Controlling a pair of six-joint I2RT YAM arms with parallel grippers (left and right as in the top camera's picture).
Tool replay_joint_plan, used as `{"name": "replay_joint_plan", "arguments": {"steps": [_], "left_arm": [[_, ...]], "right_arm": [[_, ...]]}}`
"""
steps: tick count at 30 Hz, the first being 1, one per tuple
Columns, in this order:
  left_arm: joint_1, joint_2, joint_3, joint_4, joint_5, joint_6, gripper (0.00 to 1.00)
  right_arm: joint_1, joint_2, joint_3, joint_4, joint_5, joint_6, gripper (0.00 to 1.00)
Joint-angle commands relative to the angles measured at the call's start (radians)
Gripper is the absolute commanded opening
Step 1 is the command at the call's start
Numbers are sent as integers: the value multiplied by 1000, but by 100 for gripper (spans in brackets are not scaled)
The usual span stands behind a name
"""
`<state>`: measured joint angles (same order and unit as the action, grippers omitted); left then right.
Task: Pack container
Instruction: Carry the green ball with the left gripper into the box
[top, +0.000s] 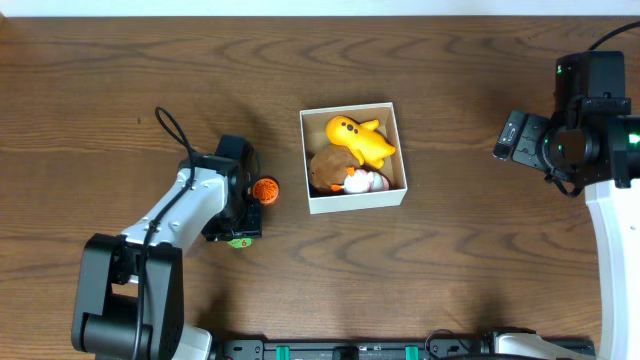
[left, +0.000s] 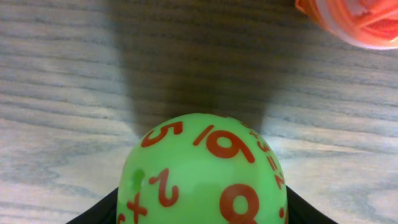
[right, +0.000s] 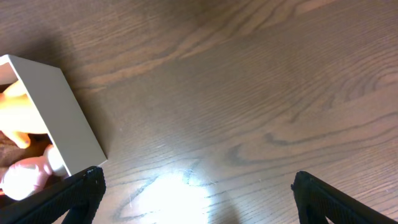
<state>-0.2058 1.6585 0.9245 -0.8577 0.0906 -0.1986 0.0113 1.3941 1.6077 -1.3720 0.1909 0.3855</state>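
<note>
The container is a small square box with white walls at the table's middle. It holds a yellow toy, a brown toy and a small white and red toy. My left gripper is left of the box and closing on a green ball with red numbers, low over the table. An orange toy lies just beyond it and shows in the left wrist view. My right gripper is open and empty, to the right of the box, whose white wall shows in its view.
The dark wooden table carries nothing else. A black rail with green clips runs along the front edge. The left arm's base stands at the front left.
</note>
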Motion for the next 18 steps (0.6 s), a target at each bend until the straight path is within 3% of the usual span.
{"name": "replay_joint_plan", "arguments": {"steps": [1,10,18], "left_arm": [[0,-12,65,-39,26,7,52],[-16,-135,364,-244,34,33,48],[-130,-221,401,-71,176,16,49]], "right_arm": [[-6,3,-1,-1,0,-8,99],[-6,3,-1,-1,0,-8,99],[-6,3,-1,-1,0,-8,99]]}}
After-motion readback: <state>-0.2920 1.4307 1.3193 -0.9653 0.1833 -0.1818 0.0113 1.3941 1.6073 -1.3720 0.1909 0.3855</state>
